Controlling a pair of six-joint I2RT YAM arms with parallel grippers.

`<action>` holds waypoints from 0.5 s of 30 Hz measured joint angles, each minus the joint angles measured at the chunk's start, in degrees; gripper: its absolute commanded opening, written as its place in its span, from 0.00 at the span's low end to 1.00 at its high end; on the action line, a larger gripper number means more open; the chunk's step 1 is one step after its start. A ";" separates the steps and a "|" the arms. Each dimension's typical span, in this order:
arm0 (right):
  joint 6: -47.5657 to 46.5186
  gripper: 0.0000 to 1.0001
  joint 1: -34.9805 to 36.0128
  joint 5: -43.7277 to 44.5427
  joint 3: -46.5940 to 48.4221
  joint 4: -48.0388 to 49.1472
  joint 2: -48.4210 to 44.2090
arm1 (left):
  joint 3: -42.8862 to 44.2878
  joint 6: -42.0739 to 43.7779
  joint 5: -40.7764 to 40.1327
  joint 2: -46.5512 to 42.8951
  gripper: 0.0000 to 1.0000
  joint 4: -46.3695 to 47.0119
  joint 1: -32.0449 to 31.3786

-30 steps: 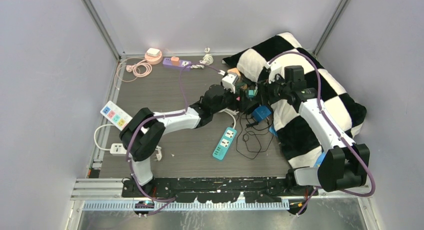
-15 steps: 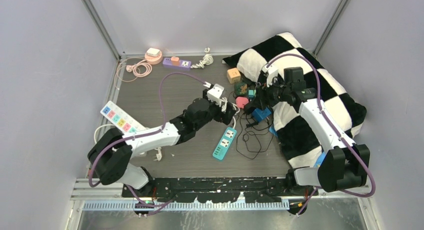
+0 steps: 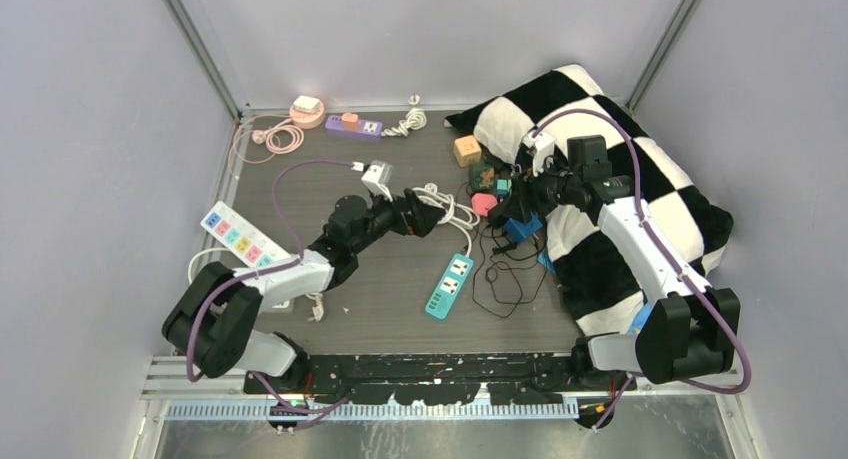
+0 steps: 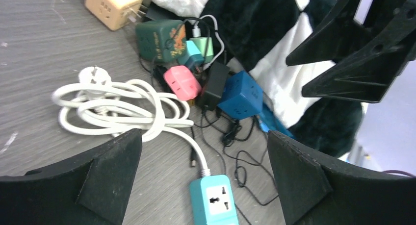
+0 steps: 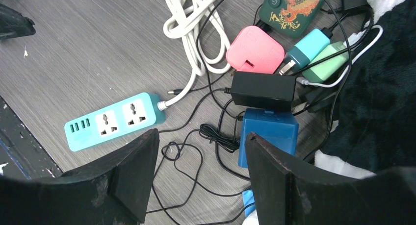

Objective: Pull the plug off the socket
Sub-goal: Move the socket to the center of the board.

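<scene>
Cables [image 5: 217, 137] and pillow [image 5: 377, 87] close beside blue socket [image 5: 269, 132]

We take this for a robotics lab test cell, not a home or an office. Our landmark is the teal power strip [image 3: 449, 286] on the dark wood-grain table [image 3: 330, 179]. Bare pale grey panels [image 3: 100, 129] held by aluminium posts [image 3: 195, 44] close it in on the left, far and right sides. In front of it a black mounting rail [image 3: 430, 364] carries the left arm [image 3: 300, 269] and the right arm [image 3: 640, 239], both trailing purple cables. Left of it lies a white strip with coloured buttons [image 3: 238, 236]. Behind it sit a purple strip [image 3: 354, 126] and a pink cable reel [image 3: 300, 110]. Behind and right of it, a cluster of plugs and cube sockets [image 3: 485, 201] lies beside a black-and-white checked cushion [image 3: 620, 179].
</scene>
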 measured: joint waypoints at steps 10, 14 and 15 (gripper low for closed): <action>-0.22 0.70 0.00 -0.24 0.15 -0.28 0.02 | 0.44 -14.91 11.69 12.94 0.93 11.96 3.21; -0.37 0.70 0.00 -0.24 0.22 -0.39 0.02 | 5.44 -12.90 8.85 14.40 0.95 3.85 0.68; -0.39 0.70 0.00 -0.24 0.22 -0.39 0.02 | 7.17 -11.13 6.51 14.40 0.95 0.74 -0.98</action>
